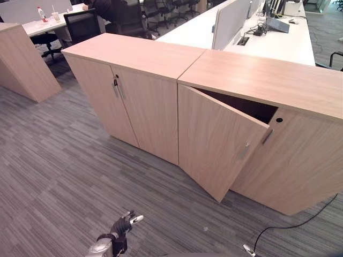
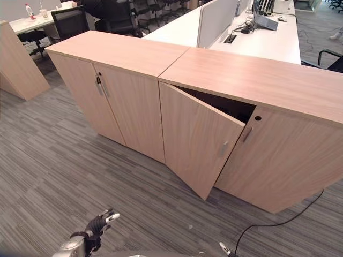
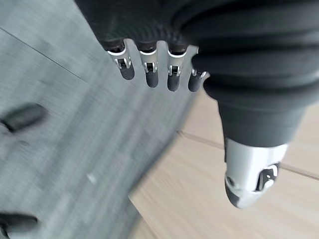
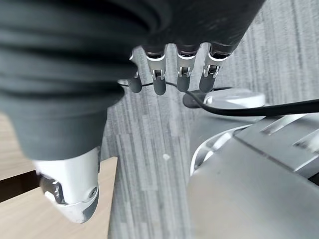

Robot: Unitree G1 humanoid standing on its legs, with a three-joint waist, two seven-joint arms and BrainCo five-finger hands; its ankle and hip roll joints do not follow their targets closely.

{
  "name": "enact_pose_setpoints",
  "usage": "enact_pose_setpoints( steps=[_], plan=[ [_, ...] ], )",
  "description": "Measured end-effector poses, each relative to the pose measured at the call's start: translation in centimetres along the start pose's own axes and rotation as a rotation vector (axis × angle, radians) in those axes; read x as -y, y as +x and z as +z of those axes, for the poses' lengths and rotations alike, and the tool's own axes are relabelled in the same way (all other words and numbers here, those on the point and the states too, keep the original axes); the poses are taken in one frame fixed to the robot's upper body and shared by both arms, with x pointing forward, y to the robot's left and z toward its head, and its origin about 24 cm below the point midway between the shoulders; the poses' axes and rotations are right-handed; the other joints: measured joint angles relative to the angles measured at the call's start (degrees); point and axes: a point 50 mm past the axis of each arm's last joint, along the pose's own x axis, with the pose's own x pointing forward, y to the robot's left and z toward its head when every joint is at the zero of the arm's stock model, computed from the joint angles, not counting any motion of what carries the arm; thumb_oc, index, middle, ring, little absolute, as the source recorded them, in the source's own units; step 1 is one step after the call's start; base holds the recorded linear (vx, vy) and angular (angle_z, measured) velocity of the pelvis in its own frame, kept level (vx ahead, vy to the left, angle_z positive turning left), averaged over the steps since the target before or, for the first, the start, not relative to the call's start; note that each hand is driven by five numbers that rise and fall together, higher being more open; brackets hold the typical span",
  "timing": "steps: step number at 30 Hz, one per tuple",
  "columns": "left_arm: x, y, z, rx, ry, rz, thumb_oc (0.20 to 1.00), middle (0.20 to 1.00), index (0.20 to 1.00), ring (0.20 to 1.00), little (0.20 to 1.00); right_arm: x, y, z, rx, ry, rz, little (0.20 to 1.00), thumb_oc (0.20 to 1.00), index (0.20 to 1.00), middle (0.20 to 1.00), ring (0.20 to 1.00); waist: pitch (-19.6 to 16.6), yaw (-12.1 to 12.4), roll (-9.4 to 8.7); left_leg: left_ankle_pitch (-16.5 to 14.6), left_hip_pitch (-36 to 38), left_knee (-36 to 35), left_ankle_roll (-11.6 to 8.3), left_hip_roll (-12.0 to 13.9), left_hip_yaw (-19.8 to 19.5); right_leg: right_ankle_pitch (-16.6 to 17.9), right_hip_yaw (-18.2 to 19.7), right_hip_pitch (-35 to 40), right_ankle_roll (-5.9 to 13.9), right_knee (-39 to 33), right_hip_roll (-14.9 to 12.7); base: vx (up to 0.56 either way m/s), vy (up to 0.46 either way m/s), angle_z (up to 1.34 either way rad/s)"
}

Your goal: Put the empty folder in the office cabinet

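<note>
Two wooden cabinets stand side by side; the right office cabinet (image 1: 257,80) has its door (image 1: 217,142) ajar. Both hands hang empty near the carpet (image 1: 59,176), left hand (image 3: 159,64) and right hand (image 4: 172,67) with fingers relaxed.

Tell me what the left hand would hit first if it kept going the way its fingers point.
Probably the open cabinet door: the left hand points up-right over bare carpet toward it, though depth is uncertain.

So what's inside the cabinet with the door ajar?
The right cabinet has its left door swung partly open. Through the gap at the top only dark interior shows; no folder is visible there. The door itself covers the rest of the inside, so shelves and contents cannot be seen.
</note>
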Motion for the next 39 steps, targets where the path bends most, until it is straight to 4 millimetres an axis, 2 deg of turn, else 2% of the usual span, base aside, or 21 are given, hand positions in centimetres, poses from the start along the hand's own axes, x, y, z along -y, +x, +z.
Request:
enact_pose_setpoints(
  steps=[1, 4, 7, 9, 10, 11, 13, 14, 15, 16, 17, 19, 23, 24, 31, 34, 39],
  plan=[
    [-0.3, 0.4, -0.4, -0.031, -0.047, 0.067, 1.0, 1.0, 1.0, 1.0, 1.0, -0.1, 0.0, -0.5, -0.01, -0.009, 0.001, 1.0, 1.0, 1.0, 1.0, 1.0, -0.2, -0.2, -0.38, 0.3, -0.2, 0.0, 0.1, 0.0, -0.4, 0.0, -1.0, 0.1, -0.03, 0.0, 0.0, -0.02, -0.012, 0.2],
    [-0.8, 0.5, -0.7, -0.068, -0.038, 0.122, 1.0, 1.0, 1.0, 1.0, 1.0, -0.4, 0.0, -0.6, -0.011, -0.047, -0.002, 1.0, 1.0, 1.0, 1.0, 1.0, -0.2, -0.2, -0.43, 0.4, -0.2, 0.0, 0.29, -0.1, -0.6, 0.0, -1.1, 0.0, -0.04, 0.4, -0.1, -0.02, 0.012, 0.07],
    [-1.4, 0.5, -0.9, -0.088, 0.038, 0.163, 1.0, 1.0, 1.0, 1.0, 1.0, -0.8, 0.0, -0.8, -0.011, -0.083, 0.006, 1.0, 1.0, 1.0, 1.0, 1.0, -0.3, -0.4, -0.36, 0.4, 0.0, 0.0, 0.62, -0.1, -0.8, 0.0, -1.0, -0.8, -0.07, 2.7, -0.7, -0.03, 0.04, 0.03],
    [-1.3, 0.3, -1.7, -0.129, 0.104, 0.16, 1.0, 1.0, 1.0, 1.0, 1.0, -1.3, 0.1, -0.6, 0.001, -0.094, 0.021, 1.0, 1.0, 1.0, 1.0, 1.0, -0.2, -0.9, -0.34, 0.5, -0.1, 0.0, 1.38, -0.3, -0.8, 0.0, -0.9, -2.2, -0.09, 5.5, -1.4, -0.05, 0.016, 0.01],
    [-1.0, 0.0, -2.8, -0.172, 0.166, 0.138, 1.0, 1.0, 1.0, 1.0, 1.0, -2.2, 0.1, -0.4, 0.015, -0.109, 0.044, 1.0, 1.0, 1.0, 1.0, 1.0, -0.2, -1.7, -0.25, 0.5, -0.1, 0.0, 2.0, -0.3, -0.8, 0.0, -0.1, -3.2, -0.29, 7.5, -2.3, -0.08, -0.077, -0.02],
    [-0.7, -0.1, -3.3, -0.185, 0.171, 0.127, 1.0, 1.0, 1.0, 1.0, 1.0, -2.7, 0.1, -0.6, 0.015, -0.128, 0.055, 1.0, 1.0, 1.0, 1.0, 1.0, -0.1, -1.9, -0.02, 0.7, -0.2, 0.5, 2.11, 0.0, -0.5, -1.9, 2.9, -4.8, -1.71, 9.2, -2.0, -0.06, -0.127, -0.08],
    [-0.8, -0.8, -5.0, -0.222, 0.111, 0.147, 1.0, 1.0, 1.0, 1.0, 1.0, -3.6, 0.2, -0.2, 0.023, -0.132, 0.08, 1.0, 1.0, 1.0, 1.0, 1.0, -0.2, -1.6, 0.04, 1.4, -0.8, 0.5, 1.27, 2.3, 1.7, -4.8, 8.8, -8.0, -2.52, 7.9, 3.2, -0.02, -0.154, -0.37],
    [-1.0, -1.2, -5.7, -0.251, 0.086, 0.161, 1.0, 1.0, 1.0, 1.0, 1.0, -3.8, 0.2, -0.1, 0.025, -0.132, 0.085, 1.0, 1.0, 1.0, 1.0, 1.0, -0.2, -1.6, -0.25, 1.7, -0.8, 0.5, 0.66, 3.0, 2.1, -4.8, 9.2, -8.1, -2.53, 5.7, 5.1, 0.02, -0.159, -0.48],
    [-1.2, -1.9, -7.3, -0.319, 0.073, 0.176, 1.0, 1.0, 1.0, 1.0, 1.0, -3.7, 0.2, -0.4, 0.018, -0.132, 0.083, 1.0, 1.0, 1.0, 1.0, 1.0, -1.1, -1.5, -0.81, 1.4, 0.1, 0.2, -1.57, 4.1, 2.2, -4.0, 9.2, -6.5, -4.43, 0.5, 8.0, 0.06, -0.229, -0.31],
    [-1.0, -2.2, -7.9, -0.346, 0.094, 0.166, 1.0, 1.0, 1.0, 1.0, 1.0, -3.6, 0.2, -0.4, 0.017, -0.146, 0.08, 1.0, 1.0, 1.0, 1.0, 1.0, -1.9, -1.4, -0.23, 1.7, 0.3, 0.4, -2.67, 5.6, 2.3, -3.6, 9.0, -5.5, -5.14, -1.6, 9.9, 0.06, -0.24, -0.21],
    [0.0, -2.0, -8.2, -0.37, 0.244, 0.111, 1.0, 1.0, 1.0, 1.0, 1.0, -3.5, 0.2, -0.3, 0.019, -0.212, 0.08, 1.0, 1.0, 1.0, 1.0, 1.0, -2.3, -1.6, 0.81, 1.8, 0.4, 0.9, -3.83, 7.2, 2.2, -3.2, 8.4, -4.2, -5.96, -3.9, 11.7, 0.05, -0.275, -0.11],
    [0.2, -1.9, -7.9, -0.36, 0.377, 0.072, 1.0, 1.0, 1.0, 1.0, 1.0, -3.2, 0.2, -0.1, 0.024, -0.26, 0.074, 1.0, 1.0, 1.0, 1.0, 1.0, -3.1, -1.3, 1.29, 2.2, 0.4, 1.8, -4.43, 8.9, 2.2, -2.2, 8.4, -2.5, -7.21, -7.1, 14.1, 0.02, -0.181, -0.08],
    [0.7, -1.1, -6.4, -0.294, 0.394, 0.076, 1.0, 1.0, 1.0, 1.0, 1.0, -2.8, 0.1, 0.5, 0.048, -0.292, 0.061, 1.0, 1.0, 1.0, 1.0, 1.0, -3.6, -1.3, 2.02, 2.4, -0.2, 2.1, -4.92, 10.7, 2.1, -1.0, 9.1, -1.7, -8.9, -10.7, 17.0, 0.01, -0.131, -0.16],
    [0.9, -0.9, -6.0, -0.269, 0.414, 0.08, 1.0, 1.0, 1.0, 1.0, 1.0, -2.3, 0.1, 0.2, 0.041, -0.292, 0.047, 1.0, 1.0, 1.0, 1.0, 1.0, -3.6, -1.4, 1.96, 2.4, -0.1, 2.5, -5.02, 11.3, 2.1, -0.4, 9.3, -1.0, -9.52, -12.1, 17.9, 0.02, -0.131, -0.17],
    [1.9, -0.2, -4.8, -0.215, 0.488, 0.066, 1.0, 1.0, 1.0, 1.0, 1.0, -1.9, 0.0, -0.3, 0.039, -0.317, 0.026, 1.0, 1.0, 1.0, 1.0, 1.0, -3.1, -1.7, 2.14, 2.4, 0.9, 1.6, -5.11, 11.6, 1.0, -0.1, 10.9, -0.8, -9.97, -12.7, 18.9, 0.01, -0.064, -0.12],
    [1.8, -0.2, -4.9, -0.221, 0.49, 0.062, 1.0, 1.0, 1.0, 1.0, 1.0, -2.0, 0.1, -0.1, 0.05, -0.317, 0.03, 1.0, 1.0, 1.0, 1.0, 1.0, -2.7, -1.6, 1.98, 2.4, 1.3, 1.0, -5.17, 11.5, 1.5, -0.1, 11.5, -1.0, -9.93, -12.7, 18.8, 0.03, -0.04, -0.11],
    [2.0, -0.2, -4.9, -0.224, 0.486, 0.044, 1.0, 1.0, 1.0, 1.0, 1.0, -2.0, 0.1, -0.1, 0.049, -0.317, 0.03, 1.0, 1.0, 1.0, 1.0, 1.0, -2.1, -1.8, 2.81, 2.3, 1.5, 0.9, -5.21, 11.5, 1.8, -0.3, 11.8, -1.0, -9.63, -12.8, 18.7, 0.02, -0.016, -0.03]
  ],
)
